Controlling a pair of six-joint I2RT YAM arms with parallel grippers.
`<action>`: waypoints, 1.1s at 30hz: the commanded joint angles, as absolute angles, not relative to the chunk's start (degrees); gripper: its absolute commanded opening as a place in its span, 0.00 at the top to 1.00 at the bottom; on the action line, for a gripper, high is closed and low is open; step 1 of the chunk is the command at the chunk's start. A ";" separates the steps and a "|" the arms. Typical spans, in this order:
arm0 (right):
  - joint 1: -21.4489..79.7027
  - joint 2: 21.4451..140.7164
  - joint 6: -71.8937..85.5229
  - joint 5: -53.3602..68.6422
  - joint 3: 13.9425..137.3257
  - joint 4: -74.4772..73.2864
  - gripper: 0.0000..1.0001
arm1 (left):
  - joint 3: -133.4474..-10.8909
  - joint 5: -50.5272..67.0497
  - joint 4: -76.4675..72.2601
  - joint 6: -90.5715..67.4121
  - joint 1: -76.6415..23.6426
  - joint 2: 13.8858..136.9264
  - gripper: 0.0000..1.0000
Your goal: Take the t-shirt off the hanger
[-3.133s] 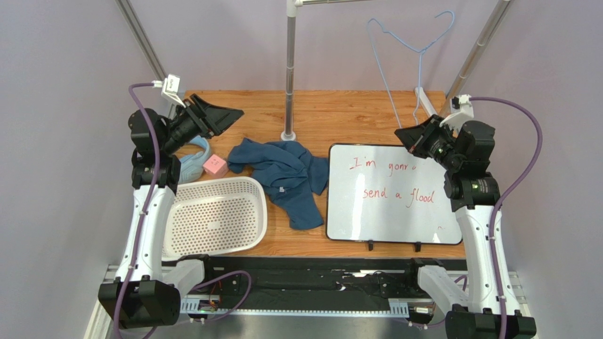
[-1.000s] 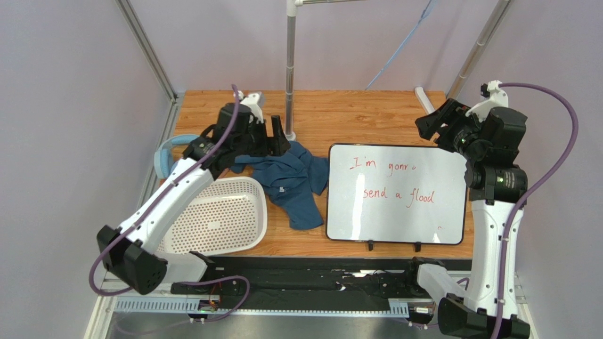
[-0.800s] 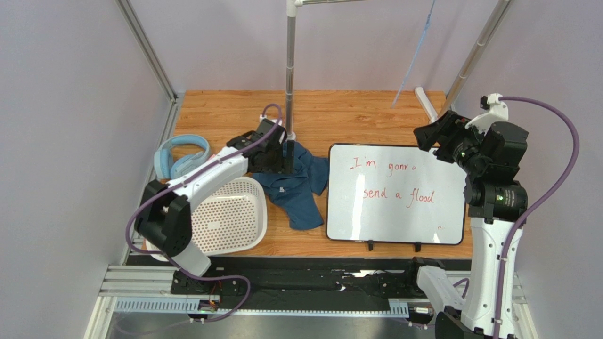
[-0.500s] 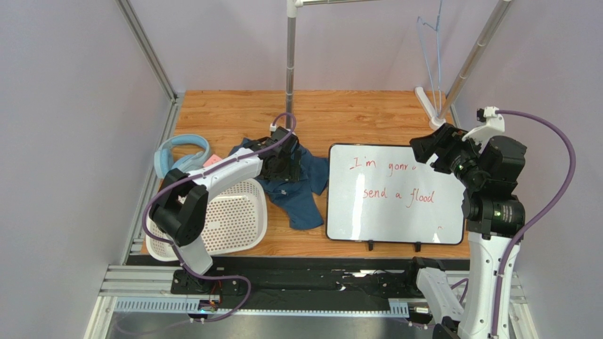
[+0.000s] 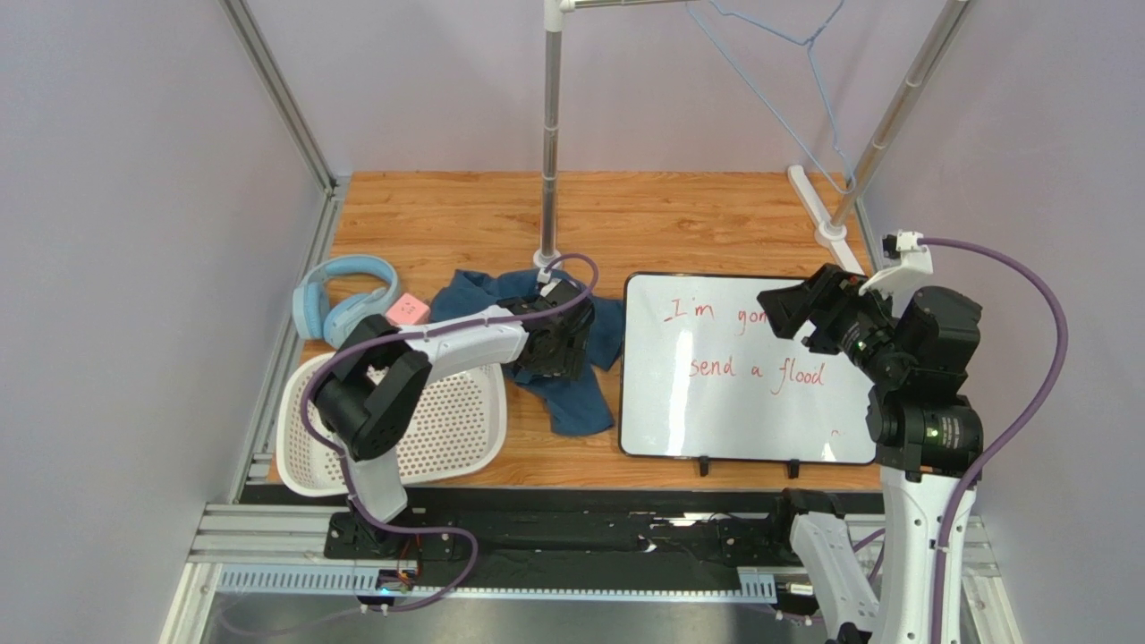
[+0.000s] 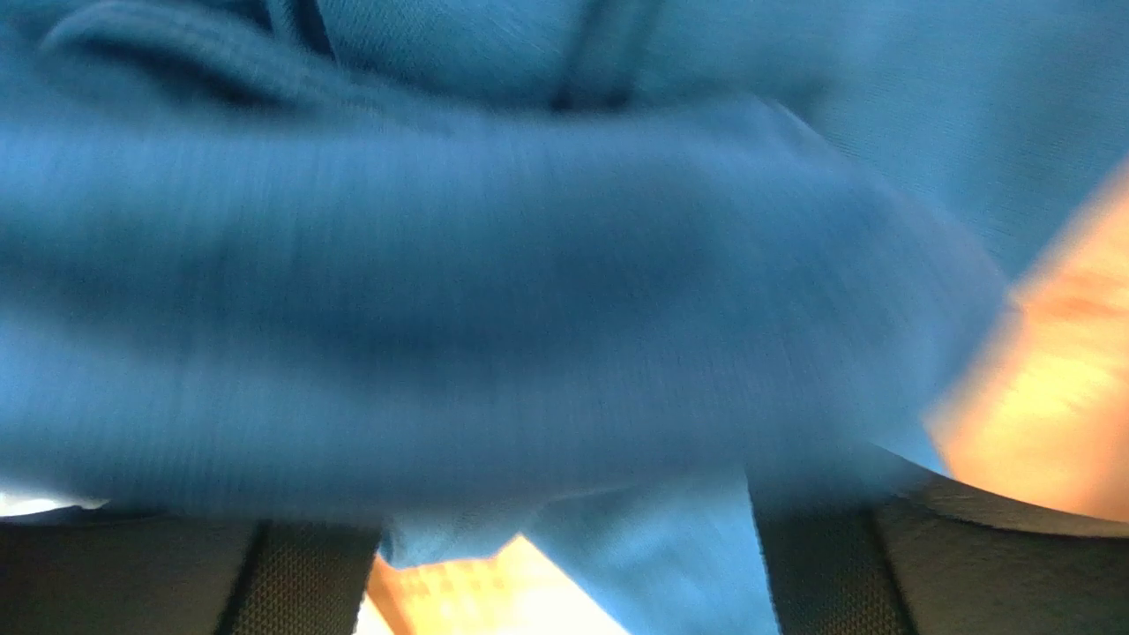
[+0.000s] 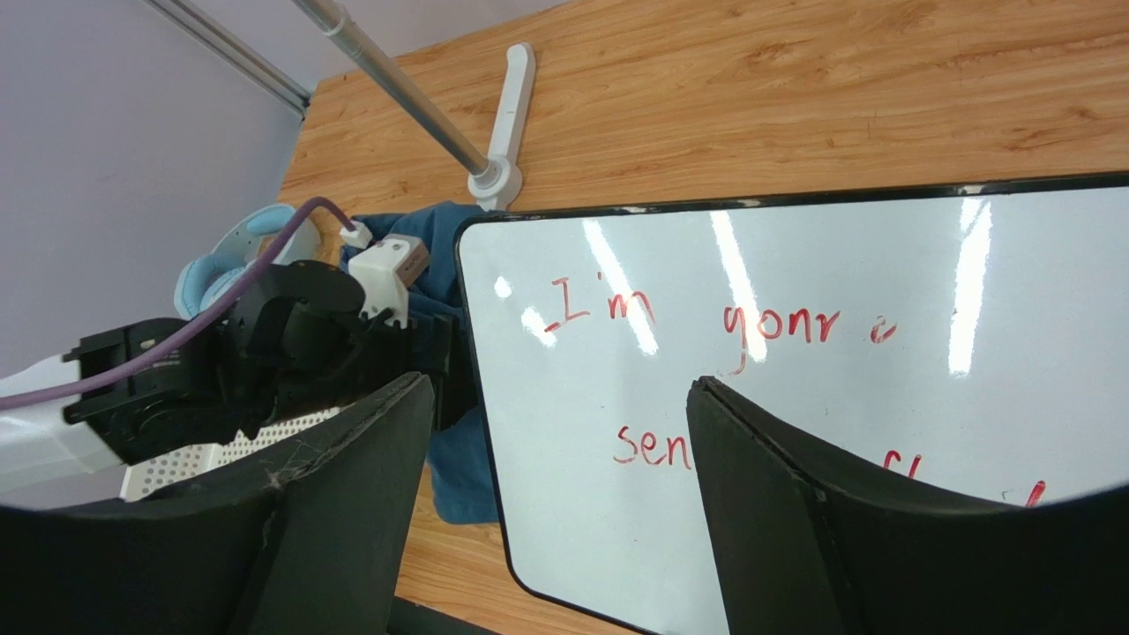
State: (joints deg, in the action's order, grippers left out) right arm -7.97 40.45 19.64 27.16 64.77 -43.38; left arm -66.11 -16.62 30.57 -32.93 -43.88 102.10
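The dark teal t-shirt (image 5: pixel 581 400) lies crumpled on the wooden table, left of the whiteboard, with no hanger in it. The pale-blue wire hanger (image 5: pixel 808 43) hangs bare from the rail at the top right. My left gripper (image 5: pixel 558 349) is down on the shirt's middle. In the left wrist view blurred blue cloth (image 6: pixel 504 265) fills the frame, and the left gripper (image 6: pixel 563 589) stands open with cloth lying between its fingers (image 6: pixel 146 582). My right gripper (image 5: pixel 790 303) hovers over the whiteboard, open and empty (image 7: pixel 559 386). The shirt (image 7: pixel 461 474) also shows in the right wrist view.
A whiteboard (image 5: pixel 746 389) with red writing lies at the centre right. A white perforated basket (image 5: pixel 450 430) sits at the near left, with blue headphones (image 5: pixel 333 298) and a pink block (image 5: pixel 403 310) behind it. The grey rack pole (image 5: pixel 550 134) stands behind the shirt.
My left arm has swung right and come down onto the shirt. The right arm has shifted toward the near edge over the whiteboard. The bare hanger has kept swinging and turning on the rail.
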 commanded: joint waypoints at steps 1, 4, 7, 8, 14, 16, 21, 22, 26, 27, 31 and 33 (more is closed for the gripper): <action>-6.16 39.29 18.55 26.90 64.07 -41.13 0.24 | -67.59 -22.66 30.32 -33.57 -43.68 105.73 0.12; -4.93 38.76 17.76 25.76 64.07 -41.48 0.23 | -67.68 -25.30 30.41 -34.10 -43.68 106.00 0.42; -4.05 38.06 17.49 24.52 64.25 -41.75 0.23 | -68.64 -26.54 30.85 -33.93 -43.68 105.12 0.72; -3.78 37.97 17.32 24.35 64.16 -41.57 0.23 | -69.08 -26.63 31.55 -33.84 -43.68 104.60 0.85; -1.94 37.88 16.44 22.86 64.16 -42.01 0.23 | -76.89 -28.47 39.09 -30.68 -43.68 96.34 1.00; -1.32 37.71 16.08 22.41 64.25 -42.19 0.23 | -81.11 -29.35 41.39 -28.57 -43.59 91.86 1.00; -0.62 37.35 15.64 21.62 64.42 -42.45 0.23 | -88.93 -28.22 47.63 -25.67 -41.76 81.24 1.00; -0.35 37.18 15.64 21.62 64.42 -42.45 0.23 | -89.55 -25.78 48.94 -25.75 -41.05 79.65 1.00; -0.26 36.74 15.21 20.92 64.51 -42.54 0.22 | -90.18 -22.24 51.50 -26.54 -38.32 70.86 1.00; -0.26 36.65 15.12 20.74 64.69 -42.63 0.22 | -90.18 -22.15 52.11 -27.07 -38.15 67.45 1.00; 1.58 36.65 15.12 20.92 64.78 -42.63 0.22 | -88.69 -21.97 56.50 -29.00 -37.97 59.17 1.00; 1.76 36.47 15.12 20.92 64.69 -42.37 0.22 | -87.63 -22.58 58.09 -30.14 -37.97 54.16 1.00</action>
State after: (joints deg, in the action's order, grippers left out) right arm 1.15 37.06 16.16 21.54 63.86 -43.88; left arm -88.82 -22.85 52.93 -28.53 -37.89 60.03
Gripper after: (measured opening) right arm 0.775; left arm 0.049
